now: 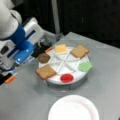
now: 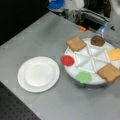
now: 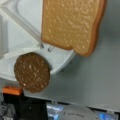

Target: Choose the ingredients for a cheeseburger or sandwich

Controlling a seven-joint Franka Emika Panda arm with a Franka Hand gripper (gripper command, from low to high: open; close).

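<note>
The gripper (image 1: 37, 50) hangs at a front view's left, just beside the round divided tray (image 1: 75, 65) and nearest to the dark-brown patty (image 1: 44, 57). It holds nothing that I can see, and whether its jaws are open or closed I cannot tell. All the ingredients lie on the tray rim: the patty, one bread slice (image 1: 45, 72) near it, the yellow cheese slice (image 1: 61, 48) and the second bread slice (image 1: 79, 51) on the far side — also a green piece (image 1: 85, 66) and a red piece (image 1: 66, 78). The wrist view shows the patty (image 3: 32, 72) and a bread slice (image 3: 72, 23) overhanging the tray edge. The white paper plate (image 1: 73, 108) lies apart on the grey table (image 1: 22, 100) — no stack is on it yet.
</note>
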